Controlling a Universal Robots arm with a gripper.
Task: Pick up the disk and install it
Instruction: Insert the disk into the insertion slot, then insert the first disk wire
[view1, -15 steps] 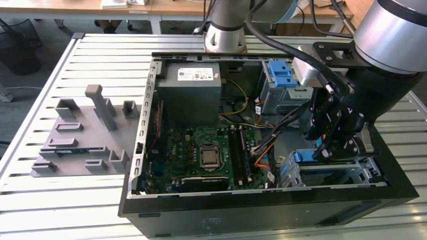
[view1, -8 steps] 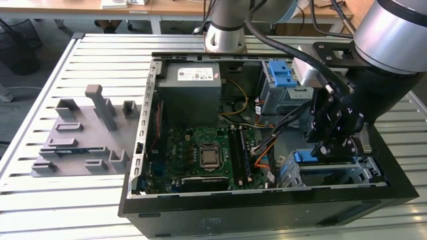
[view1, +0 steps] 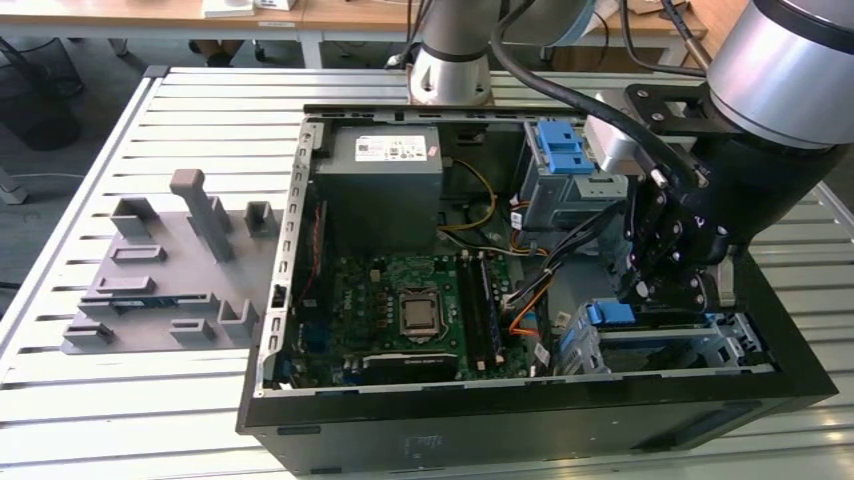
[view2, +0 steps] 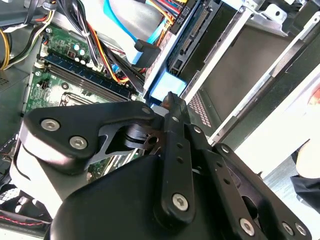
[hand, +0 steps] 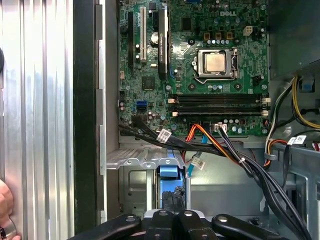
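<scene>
In the exterior view the gripper (view1: 663, 297) is reaching down into the open computer case (view1: 400, 440), over the drive cage (view1: 721, 345) at the case's corner on the exterior view's right. The disk (view1: 617, 314) is sitting directly beneath the fingertips, its blue carrier frame poking up from the cage. In the first wrist view the disk (hand: 172, 187) is standing on edge in the bay just ahead of the fingers (hand: 184, 222), which are lying close together at its blue end; whether they are truly clamping it I cannot tell. The motherboard (hand: 200, 65) is lying beyond the gripper, with cables (hand: 215, 145) crossing between them.
</scene>
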